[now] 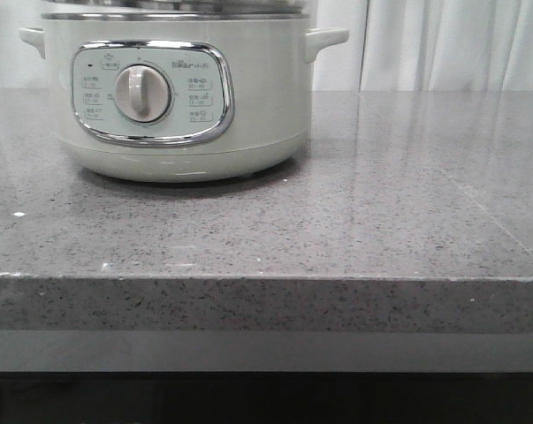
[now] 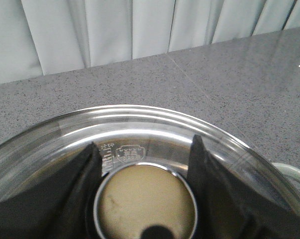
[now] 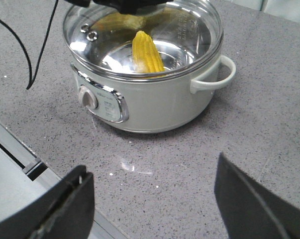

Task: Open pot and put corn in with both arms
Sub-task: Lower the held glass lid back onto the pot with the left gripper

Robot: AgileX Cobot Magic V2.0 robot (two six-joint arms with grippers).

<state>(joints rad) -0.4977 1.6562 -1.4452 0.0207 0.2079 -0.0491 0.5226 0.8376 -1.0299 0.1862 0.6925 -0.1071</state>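
Spread wide and empty, the right tool (image 3: 150,199) hangs over bare desk (image 3: 269,99) in front of the pot (image 3: 150,94), apparently done with its part. Inside the pot, under the glass lid (image 3: 189,30), lies the corn (image 3: 147,52). Above it, the left tool (image 2: 146,164) straddles the lid knob (image 2: 146,201), seemingly setting it back; it still grips the knob.

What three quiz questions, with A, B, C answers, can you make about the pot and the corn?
1. Where is the corn?
A beside the pot
B inside the pot
C in an end effector

2. What colour is the corn?
A yellow
B green
C red

3. How is the right end effector?
A holding corn
B holding a spoon
C open and empty

Answers:
1 B, it shows through the glass lid.
2 A, its kernels are bright yellow.
3 C, its fingers are spread apart with nothing between them.
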